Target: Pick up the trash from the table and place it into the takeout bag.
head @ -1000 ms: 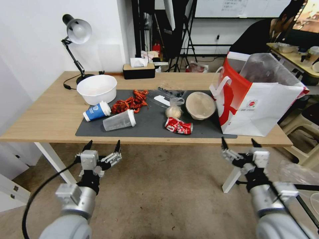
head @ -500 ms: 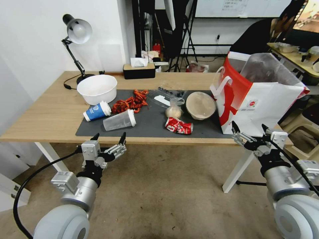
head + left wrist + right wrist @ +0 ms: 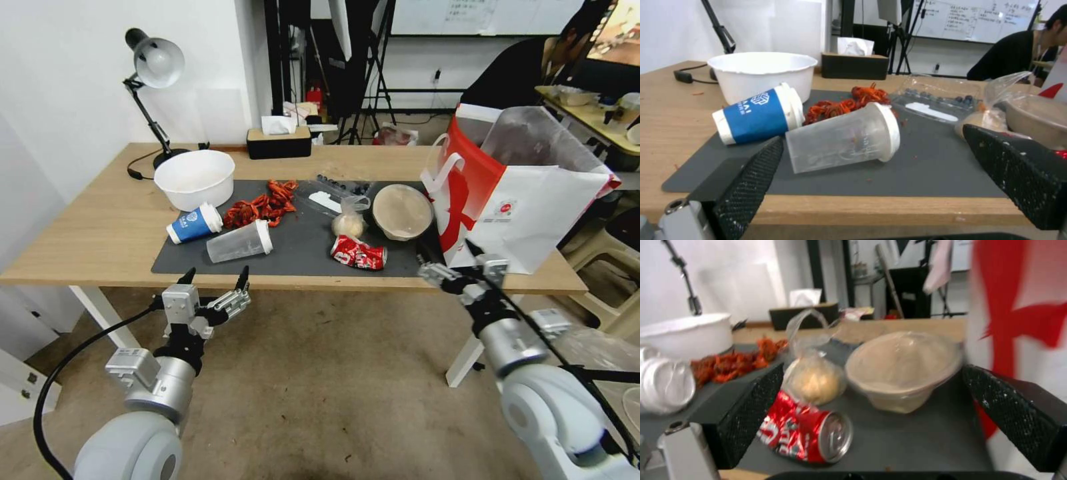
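The trash lies on the dark mat [image 3: 307,257] of the table [image 3: 87,227]: a blue cup [image 3: 195,223], a clear cup [image 3: 239,242], red shells [image 3: 263,205], a bagged beige ball [image 3: 349,223], a lidded bowl [image 3: 402,212] and a crushed red can [image 3: 359,253]. The takeout bag [image 3: 527,200] stands open at the table's right end. My left gripper [image 3: 217,273] hangs open just off the front edge, facing the clear cup [image 3: 844,141]. My right gripper [image 3: 448,260] is open at the mat's front right corner, facing the can [image 3: 804,431] and bowl [image 3: 902,370].
A white bowl [image 3: 194,179], a desk lamp [image 3: 155,67] and a tissue box [image 3: 279,141] sit toward the back left. A clear tray [image 3: 333,193] lies behind the ball bag. White table legs stand below the front edge.
My right gripper swung left, from in front of the takeout bag to the mat's corner. My left gripper rose slightly toward the edge.
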You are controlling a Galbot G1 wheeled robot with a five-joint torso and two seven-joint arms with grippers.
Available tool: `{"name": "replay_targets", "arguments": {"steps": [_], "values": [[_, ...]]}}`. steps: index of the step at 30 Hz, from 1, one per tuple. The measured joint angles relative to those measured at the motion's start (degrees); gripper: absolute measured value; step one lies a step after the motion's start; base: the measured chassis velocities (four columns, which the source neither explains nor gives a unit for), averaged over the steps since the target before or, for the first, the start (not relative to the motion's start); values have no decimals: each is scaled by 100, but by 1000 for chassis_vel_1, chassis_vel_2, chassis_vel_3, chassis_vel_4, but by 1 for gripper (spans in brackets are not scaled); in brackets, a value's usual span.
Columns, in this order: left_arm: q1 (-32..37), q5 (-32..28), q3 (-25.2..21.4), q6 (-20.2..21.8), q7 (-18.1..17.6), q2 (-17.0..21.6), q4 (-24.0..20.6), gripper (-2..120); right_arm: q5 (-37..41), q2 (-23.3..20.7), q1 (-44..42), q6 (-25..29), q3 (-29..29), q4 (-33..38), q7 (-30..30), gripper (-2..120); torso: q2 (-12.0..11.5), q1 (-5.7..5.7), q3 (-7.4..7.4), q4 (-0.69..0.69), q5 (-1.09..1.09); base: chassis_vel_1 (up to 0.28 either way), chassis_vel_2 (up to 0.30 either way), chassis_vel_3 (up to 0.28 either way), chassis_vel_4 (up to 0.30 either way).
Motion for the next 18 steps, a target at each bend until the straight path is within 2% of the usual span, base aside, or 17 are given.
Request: {"name": "replay_targets", "arguments": {"steps": [3, 7, 11, 18], "values": [[42, 82, -11, -43, 13, -77, 24, 100, 0, -149, 402, -8, -400, -376, -36, 100, 0, 0, 0, 1, 0, 0, 0, 0, 0], [63, 121, -22, -62, 21, -117, 29, 100, 17, -233, 632, -17, -608, -566, -89, 100, 0, 0, 0, 1, -1, 0, 0, 0, 0], [96, 190, -51, -97, 35, -193, 30, 100, 192, -459, 1219, -30, -1065, -1014, -330, 100, 0, 0, 0, 0, 0, 0, 0, 0, 0], [115, 275, -57, -164, 37, -303, 59, 100, 369, -567, 1765, -161, -1466, -1569, -498, 100, 0, 0, 0, 1, 0, 0, 0, 0, 0]]}}
